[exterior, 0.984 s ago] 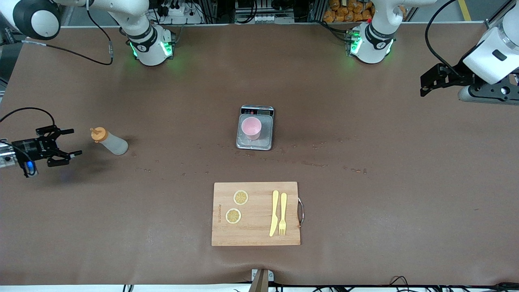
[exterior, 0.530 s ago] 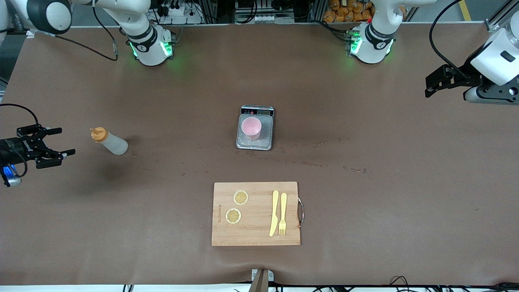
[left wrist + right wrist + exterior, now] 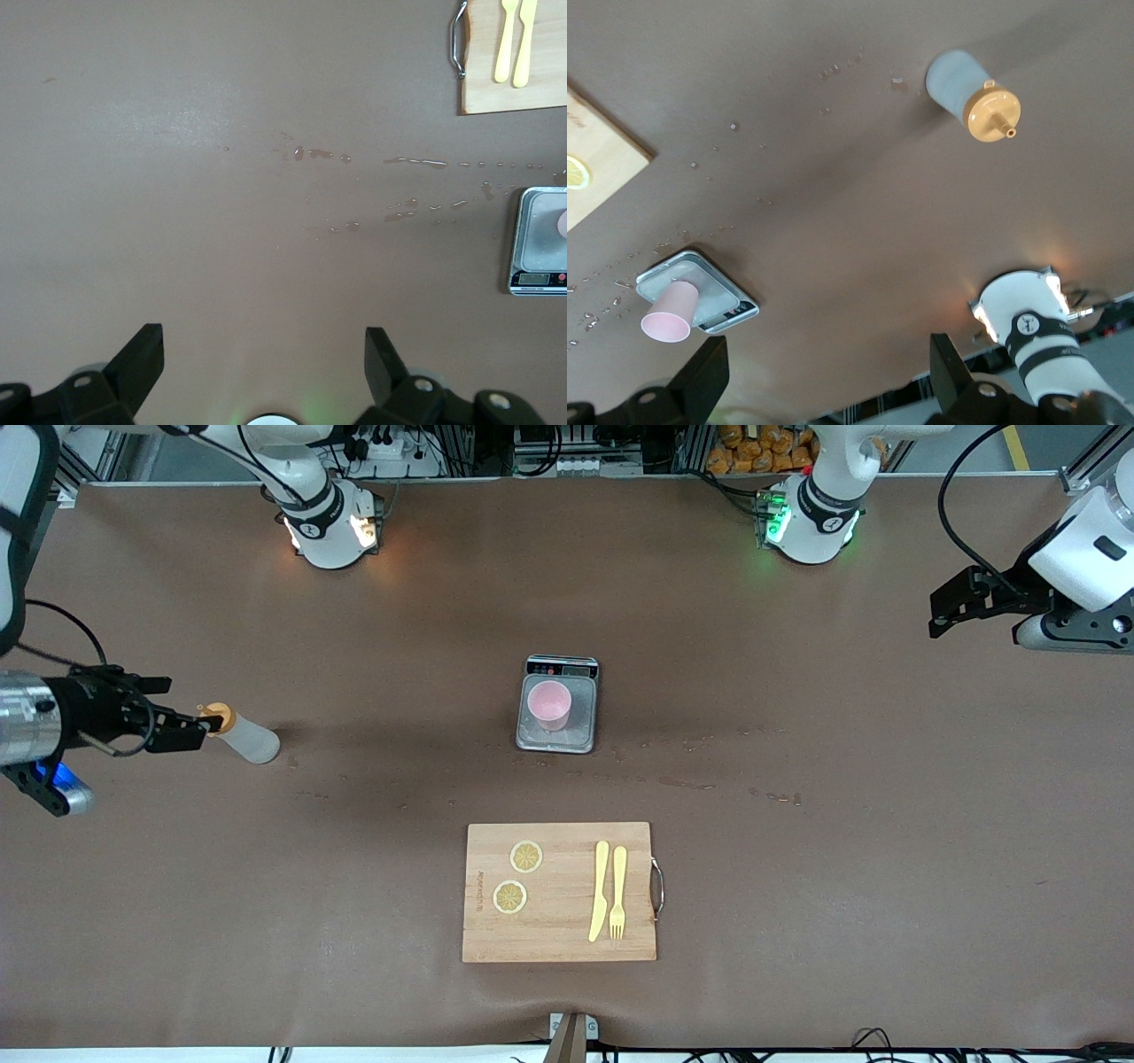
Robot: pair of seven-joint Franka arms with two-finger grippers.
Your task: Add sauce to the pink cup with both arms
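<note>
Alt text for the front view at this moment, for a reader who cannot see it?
The open right gripper hangs over the right arm's end of the table, high up and clear of the orange cap of the sauce bottle. The pink cup stands on a scale mid-table. The open left gripper waits at the left arm's end.

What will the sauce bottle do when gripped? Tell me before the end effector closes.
The sauce bottle stands upright on the table, tall for its base, so a sideways nudge would probably tip it. Its translucent body looks soft and may squash under a firm pinch. Once down, its round body would likely roll. The open right end effector is high up and clear of its orange cap.
</note>
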